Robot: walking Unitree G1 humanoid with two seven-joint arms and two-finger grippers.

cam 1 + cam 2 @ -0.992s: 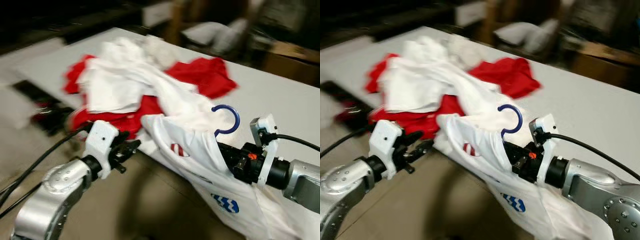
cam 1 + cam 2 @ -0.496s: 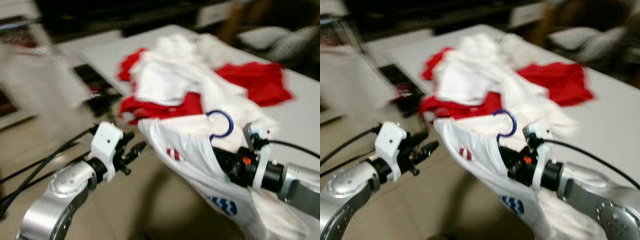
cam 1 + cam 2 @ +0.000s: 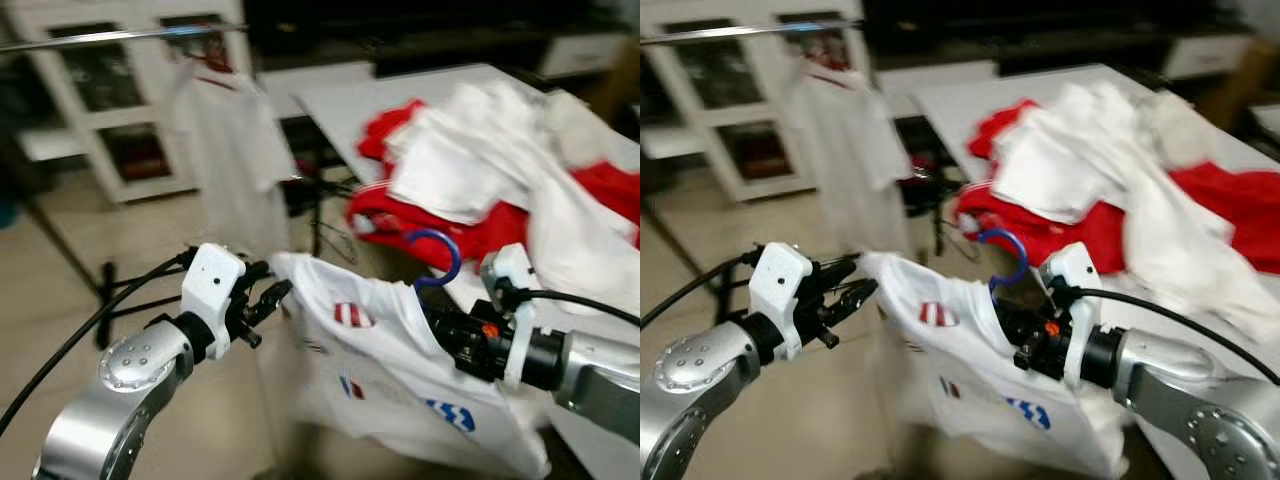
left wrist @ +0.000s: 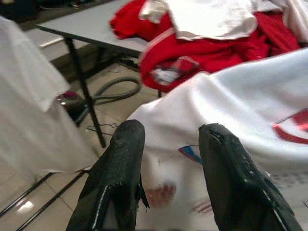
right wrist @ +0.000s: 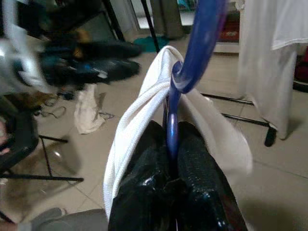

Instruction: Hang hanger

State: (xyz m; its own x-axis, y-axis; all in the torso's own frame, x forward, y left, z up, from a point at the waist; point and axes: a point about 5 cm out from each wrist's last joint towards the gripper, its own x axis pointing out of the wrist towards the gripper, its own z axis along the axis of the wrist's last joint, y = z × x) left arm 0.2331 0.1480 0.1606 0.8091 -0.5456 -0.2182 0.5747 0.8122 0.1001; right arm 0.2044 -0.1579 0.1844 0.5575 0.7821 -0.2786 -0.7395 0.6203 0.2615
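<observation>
**A:** What's the biggest worry here?

**B:** The long silver metal clothes rail stands well apart, across the floor, with a white shirt hanging on it. The white printed T-shirt drapes low from the right arm, so I judge it could drag or snag while being carried over.

**A:** And the grey desk with the heap of red and white clothes?

**B:** The T-shirt's far edge lies near that heap. If cloth catches on it, the pull could twist the hanger.

**A:** Where is the hanger itself?

**B:** The blue plastic hanger hook rises from the T-shirt's collar, just above the right tool. That tool is clenched on the hook's thin stem, fingers pinched tight either side. The grip is narrow, so I'd guess the hook could swivel and miss the rail.

**A:** The left tool?

**B:** Released, fingers parted, at the T-shirt's shoulder but gripping nothing. The cloth hangs unsupported on that side, so it could slide off the hanger.
</observation>
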